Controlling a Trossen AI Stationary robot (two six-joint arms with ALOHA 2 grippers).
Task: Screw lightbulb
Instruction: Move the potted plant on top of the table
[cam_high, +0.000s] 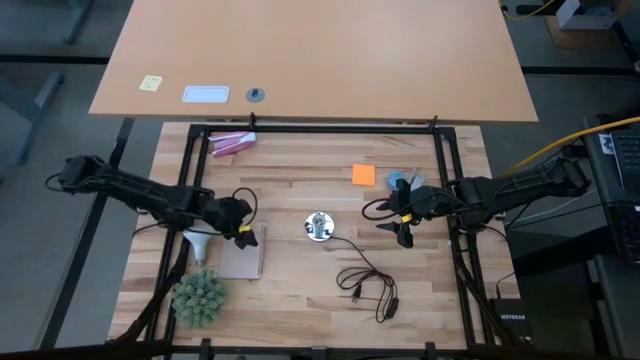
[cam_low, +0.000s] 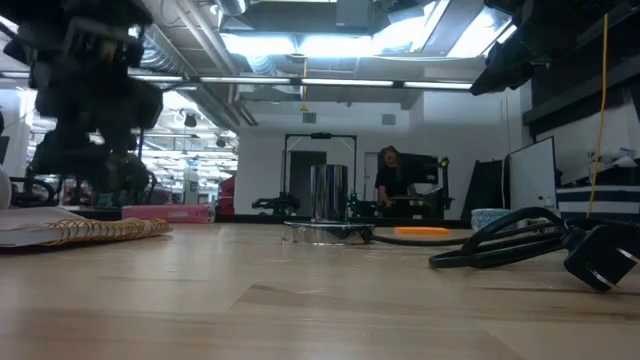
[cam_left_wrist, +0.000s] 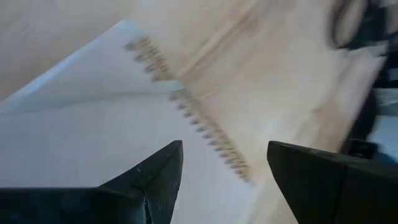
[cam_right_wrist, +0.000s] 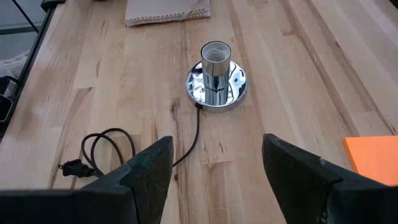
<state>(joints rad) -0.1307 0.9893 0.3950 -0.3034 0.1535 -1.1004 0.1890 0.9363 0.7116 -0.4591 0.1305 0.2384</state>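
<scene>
Beyond the butcher-block table, at twelve o'clock in the high view, a tan desk stands on grey floor. The low view shows bright ceiling lights, exposed ducts, a white back wall and a person standing at benches

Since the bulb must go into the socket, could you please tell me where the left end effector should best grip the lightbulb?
Probably the wide white globe of the lightbulb, from above. It seems to lie on its side beside the notebook. Its narrow end, pointing toward the plant, must stay free.
</scene>
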